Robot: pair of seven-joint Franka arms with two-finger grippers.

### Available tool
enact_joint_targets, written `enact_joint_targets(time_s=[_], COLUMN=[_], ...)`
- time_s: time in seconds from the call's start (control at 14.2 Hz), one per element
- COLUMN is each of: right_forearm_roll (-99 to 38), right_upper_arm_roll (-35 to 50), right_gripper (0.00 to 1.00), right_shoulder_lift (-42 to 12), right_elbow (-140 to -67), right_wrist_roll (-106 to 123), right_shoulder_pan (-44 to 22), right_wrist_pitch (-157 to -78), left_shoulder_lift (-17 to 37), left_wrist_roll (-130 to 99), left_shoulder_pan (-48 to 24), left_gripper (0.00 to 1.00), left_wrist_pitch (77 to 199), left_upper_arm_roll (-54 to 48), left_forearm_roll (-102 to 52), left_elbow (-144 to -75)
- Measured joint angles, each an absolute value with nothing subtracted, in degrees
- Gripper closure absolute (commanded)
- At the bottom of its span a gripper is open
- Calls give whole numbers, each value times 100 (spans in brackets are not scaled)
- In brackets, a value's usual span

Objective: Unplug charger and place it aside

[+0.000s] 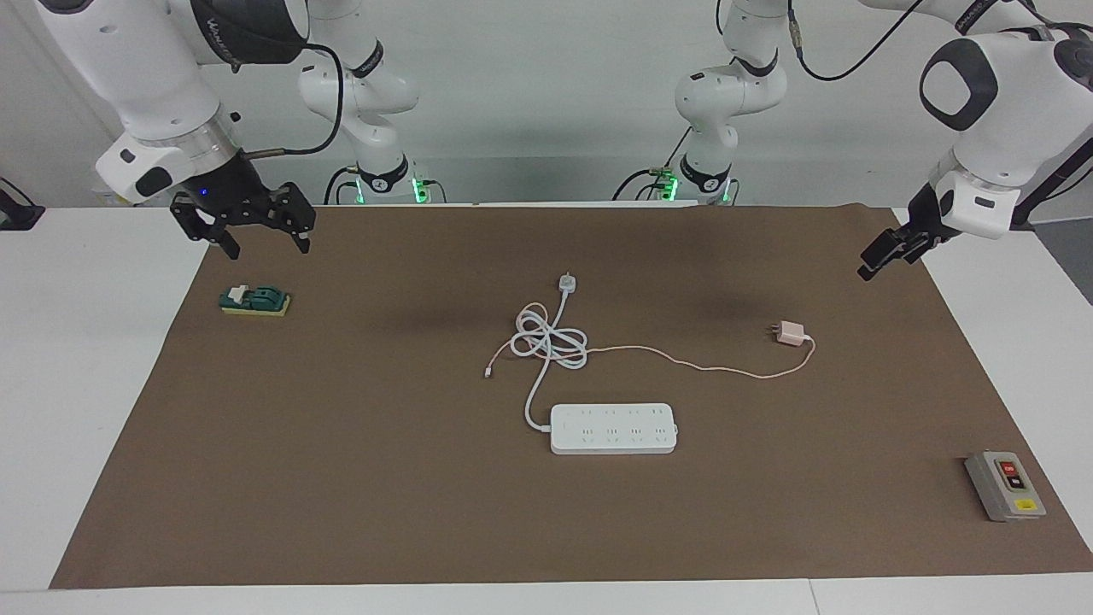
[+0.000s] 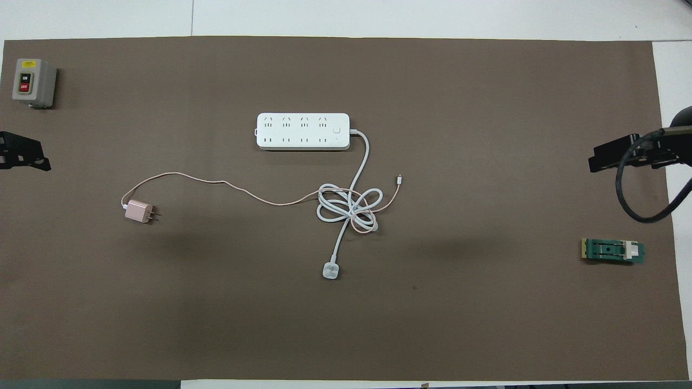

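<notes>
Charger (image 2: 139, 211) unplugged, lying on brown mat (image 2: 486, 302) toward left arm's end of bench (image 1: 85, 359), well apart from power strip (image 2: 303, 131); pink cable (image 2: 227, 186) trailing into coiled white cord (image 2: 348, 208). Left gripper (image 1: 884, 256) raised over mat edge, finger state unreadable. Right gripper (image 1: 256, 235) open, over mat near green switch block (image 1: 254, 300). Grey on/off box (image 1: 1005, 486) at mat corner.

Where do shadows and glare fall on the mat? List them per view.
Facing view: two soft dark patches on the brown mat, one each side of the coiled white cord, nearer the robots than the power strip; no glare. Overhead view: the same two soft patches, one beside the charger; the switch box casts a narrow shadow; no glare.
</notes>
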State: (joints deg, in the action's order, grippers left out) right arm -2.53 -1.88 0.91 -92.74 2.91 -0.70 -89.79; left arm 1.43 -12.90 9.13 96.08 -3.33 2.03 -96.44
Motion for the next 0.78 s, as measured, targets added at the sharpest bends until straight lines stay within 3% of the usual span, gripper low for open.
enact_joint_targets(time_s=[0.42, 0.78], right_forearm_roll=[120, 157], right_upper_arm_roll=[-167, -157], right_gripper=[0, 0], right_shoulder_lift=[119, 121], right_elbow=[-9353, -9178], right_wrist_roll=[291, 291], right_shoulder_pan=[-55, -50], right_wrist_pitch=[-9001, -8634], left_shoulder_lift=[132, -17], left_wrist_roll=[-1783, -1829], left_shoulder_pan=[684, 497], left_gripper=[0, 0], left_wrist_pitch=[9102, 8940], left_upper_arm_roll=[-409, -520], left_forearm_roll=[211, 211], left_elbow=[-9104, -9133])
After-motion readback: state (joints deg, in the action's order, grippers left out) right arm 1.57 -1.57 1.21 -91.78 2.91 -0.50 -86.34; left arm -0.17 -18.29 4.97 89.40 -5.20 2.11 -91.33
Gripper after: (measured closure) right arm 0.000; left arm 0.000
